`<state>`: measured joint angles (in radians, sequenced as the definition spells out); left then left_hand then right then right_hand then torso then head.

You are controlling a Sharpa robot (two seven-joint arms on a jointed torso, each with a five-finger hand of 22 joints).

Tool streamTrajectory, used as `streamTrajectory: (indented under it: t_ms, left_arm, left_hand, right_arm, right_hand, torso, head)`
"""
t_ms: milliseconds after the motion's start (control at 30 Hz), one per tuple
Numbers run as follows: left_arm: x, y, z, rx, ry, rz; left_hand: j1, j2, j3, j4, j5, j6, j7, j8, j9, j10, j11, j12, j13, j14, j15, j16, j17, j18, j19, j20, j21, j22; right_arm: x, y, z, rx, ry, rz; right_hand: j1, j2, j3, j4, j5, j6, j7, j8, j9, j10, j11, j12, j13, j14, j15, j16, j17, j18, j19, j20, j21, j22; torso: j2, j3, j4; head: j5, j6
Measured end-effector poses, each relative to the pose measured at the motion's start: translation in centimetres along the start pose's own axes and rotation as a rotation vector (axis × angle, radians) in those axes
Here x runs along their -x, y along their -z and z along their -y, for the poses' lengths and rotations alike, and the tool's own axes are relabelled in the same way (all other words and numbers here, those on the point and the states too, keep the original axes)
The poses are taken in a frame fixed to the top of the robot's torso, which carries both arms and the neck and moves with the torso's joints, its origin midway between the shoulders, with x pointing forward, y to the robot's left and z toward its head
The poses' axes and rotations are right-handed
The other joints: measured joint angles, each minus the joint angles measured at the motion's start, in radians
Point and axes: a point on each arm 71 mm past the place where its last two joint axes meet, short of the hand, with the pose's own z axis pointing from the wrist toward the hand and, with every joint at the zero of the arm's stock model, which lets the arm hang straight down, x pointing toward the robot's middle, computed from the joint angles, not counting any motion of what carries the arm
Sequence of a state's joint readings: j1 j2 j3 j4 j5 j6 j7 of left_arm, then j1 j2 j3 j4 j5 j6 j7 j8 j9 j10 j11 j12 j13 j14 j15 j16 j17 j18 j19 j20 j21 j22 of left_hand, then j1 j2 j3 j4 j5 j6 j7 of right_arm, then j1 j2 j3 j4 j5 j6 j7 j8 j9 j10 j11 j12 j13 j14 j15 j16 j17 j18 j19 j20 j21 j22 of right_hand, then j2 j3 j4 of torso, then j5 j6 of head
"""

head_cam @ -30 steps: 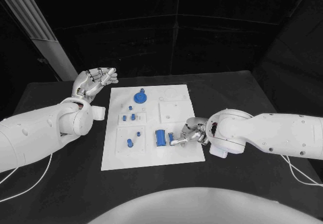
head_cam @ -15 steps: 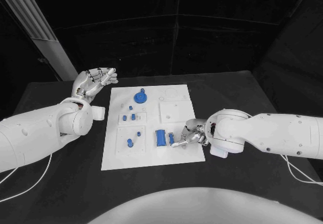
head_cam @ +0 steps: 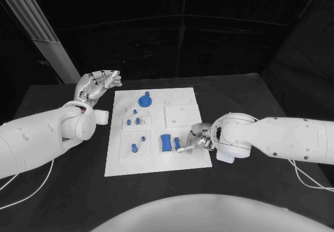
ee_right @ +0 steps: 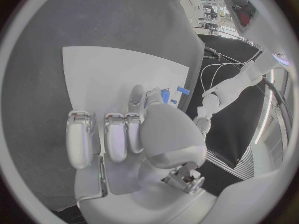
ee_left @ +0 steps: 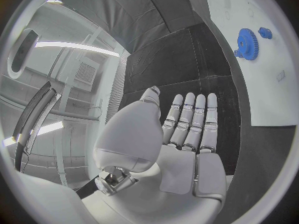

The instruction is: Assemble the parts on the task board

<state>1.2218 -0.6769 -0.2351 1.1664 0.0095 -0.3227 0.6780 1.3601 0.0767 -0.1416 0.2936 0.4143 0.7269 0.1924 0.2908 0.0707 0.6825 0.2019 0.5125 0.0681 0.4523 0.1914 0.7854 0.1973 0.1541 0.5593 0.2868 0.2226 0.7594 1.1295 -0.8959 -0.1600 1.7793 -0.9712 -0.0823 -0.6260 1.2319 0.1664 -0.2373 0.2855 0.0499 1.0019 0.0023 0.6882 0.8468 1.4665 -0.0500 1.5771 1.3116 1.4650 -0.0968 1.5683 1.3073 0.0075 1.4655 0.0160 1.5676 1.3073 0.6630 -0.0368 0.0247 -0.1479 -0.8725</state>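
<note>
The white task board (head_cam: 157, 157) lies mid-table. A blue gear (head_cam: 144, 101) stands near its far edge, and small blue pegs (head_cam: 137, 121) sit in the left-hand plates. A blue cylinder (head_cam: 166, 142) lies near the board's right side, with a small blue peg (head_cam: 176, 143) beside it. My right hand (head_cam: 197, 137) reaches in from the board's right edge and holds its thumb and a finger near that peg. My left hand (head_cam: 97, 83) hangs raised off the board's far left corner, fingers straight, holding nothing. Its wrist view shows the left hand (ee_left: 187, 129), the gear (ee_left: 246, 37) and the board (ee_left: 261, 84).
Black table (head_cam: 62, 179) surrounds the board on all sides. A pale post (head_cam: 48, 43) stands behind the table at the far left. A white square plate (head_cam: 179, 116) lies on the board just beyond my right hand.
My right hand has crept slightly left, its thumb tip easing away from the small blue peg. The left hand has not moved.
</note>
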Motion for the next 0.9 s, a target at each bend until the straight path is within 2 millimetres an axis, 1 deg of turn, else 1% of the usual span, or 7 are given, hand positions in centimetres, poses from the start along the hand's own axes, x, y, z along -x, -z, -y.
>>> streamTrajectory:
  t_ms: [333, 400, 500, 533, 600, 700, 900]
  left_arm:
    - [-0.02, 0.00, 0.00, 0.000, 0.000, 0.000]
    - [-0.02, 0.00, 0.00, 0.000, 0.000, -0.001]
    - [-0.02, 0.00, 0.00, 0.000, 0.000, -0.001]
    - [-0.02, 0.00, 0.00, 0.000, 0.000, -0.001]
    - [-0.02, 0.00, 0.00, 0.000, 0.000, -0.001]
    - [-0.02, 0.01, 0.00, 0.000, 0.000, -0.001]
    - [-0.02, 0.00, 0.00, 0.000, 0.000, -0.001]
  left_hand:
    - [0.000, 0.000, 0.000, 0.000, 0.000, 0.000, 0.000, 0.000, 0.000, 0.000, 0.000, 0.000, 0.000, 0.000, 0.000, 0.000, 0.000, 0.000, 0.000, 0.000, 0.000, 0.000]
    - [0.000, 0.000, 0.000, 0.000, 0.000, 0.000, 0.000, 0.000, 0.000, 0.000, 0.000, 0.000, 0.000, 0.000, 0.000, 0.000, 0.000, 0.000, 0.000, 0.000, 0.000, 0.000]
    - [0.000, 0.000, 0.000, 0.000, 0.000, 0.000, 0.000, 0.000, 0.000, 0.000, 0.000, 0.000, 0.000, 0.000, 0.000, 0.000, 0.000, 0.000, 0.000, 0.000, 0.000, 0.000]
    - [0.000, 0.000, 0.000, 0.000, 0.000, 0.000, 0.000, 0.000, 0.000, 0.000, 0.000, 0.000, 0.000, 0.000, 0.000, 0.000, 0.000, 0.000, 0.000, 0.000, 0.000, 0.000]
    - [0.000, 0.000, 0.000, 0.000, 0.000, 0.000, 0.000, 0.000, 0.000, 0.000, 0.000, 0.000, 0.000, 0.000, 0.000, 0.000, 0.000, 0.000, 0.000, 0.000, 0.000, 0.000]
    - [0.000, 0.000, 0.000, 0.000, 0.000, 0.000, 0.000, 0.000, 0.000, 0.000, 0.000, 0.000, 0.000, 0.000, 0.000, 0.000, 0.000, 0.000, 0.000, 0.000, 0.000, 0.000]
    - [0.000, 0.000, 0.000, 0.000, 0.000, 0.000, 0.000, 0.000, 0.000, 0.000, 0.000, 0.000, 0.000, 0.000, 0.000, 0.000, 0.000, 0.000, 0.000, 0.000, 0.000, 0.000]
  right_arm:
    - [-0.01, -0.17, -0.18, 0.002, 0.003, -0.002]
    - [-0.02, -0.18, -0.23, 0.002, 0.004, -0.002]
    - [-0.04, -0.19, -0.29, 0.003, 0.006, -0.004]
    - [-0.04, -0.20, -0.30, 0.004, 0.006, -0.004]
    - [-0.06, -0.20, -0.29, 0.003, 0.007, -0.005]
    - [-0.08, -0.20, -0.28, 0.003, 0.007, -0.006]
    - [-0.10, -0.12, -0.24, 0.003, 0.008, -0.007]
  right_hand:
    - [0.011, 0.010, 0.001, -0.001, 0.000, 0.000, 0.000, 0.000, 0.004, -0.001, 0.001, -0.003, 0.000, 0.000, 0.000, 0.000, 0.000, 0.000, 0.000, 0.000, 0.000, 0.000]
    - [0.024, 0.011, 0.004, -0.004, 0.000, 0.000, 0.000, 0.000, 0.007, -0.001, 0.001, -0.003, 0.001, 0.000, 0.000, 0.000, 0.000, 0.000, 0.000, 0.000, 0.000, 0.000]
    - [0.047, -0.001, 0.008, -0.021, 0.000, 0.000, 0.000, 0.000, 0.012, -0.005, -0.003, -0.002, 0.001, 0.000, 0.000, 0.000, 0.000, 0.000, 0.000, 0.000, 0.000, 0.000]
    - [0.060, 0.000, 0.010, -0.026, 0.000, 0.000, 0.000, 0.000, 0.013, -0.005, -0.003, -0.002, 0.001, 0.000, 0.000, 0.000, 0.000, 0.000, 0.000, 0.000, 0.000, 0.000]
    - [0.071, -0.010, 0.020, -0.036, 0.015, 0.000, 0.000, -0.005, 0.017, -0.005, -0.003, -0.002, 0.001, 0.000, 0.001, 0.000, 0.000, 0.000, 0.000, 0.000, 0.000, 0.000]
    - [0.075, -0.015, 0.020, -0.042, 0.023, 0.000, 0.000, -0.007, 0.019, -0.005, -0.003, -0.002, 0.001, 0.000, 0.001, 0.000, 0.000, 0.000, 0.000, 0.000, 0.000, 0.000]
    - [0.075, -0.015, 0.023, -0.045, 0.027, 0.000, 0.000, -0.007, 0.019, -0.005, -0.003, -0.001, 0.001, 0.000, 0.001, 0.000, 0.000, 0.000, 0.000, 0.000, 0.000, 0.000]
  torso:
    - [0.000, 0.0000, 0.0001]
    - [0.000, 0.0000, 0.0001]
    - [0.000, 0.0000, 0.0001]
    - [0.000, 0.0000, 0.0001]
    - [0.000, 0.0000, 0.0001]
    - [0.000, 0.0000, 0.0001]
    - [0.000, 0.0001, 0.0001]
  head:
    - [0.001, 0.000]
    - [0.002, 0.000]
    - [0.002, 0.000]
    - [0.002, 0.000]
    - [0.001, 0.000]
    - [0.001, 0.000]
    - [0.001, 0.000]
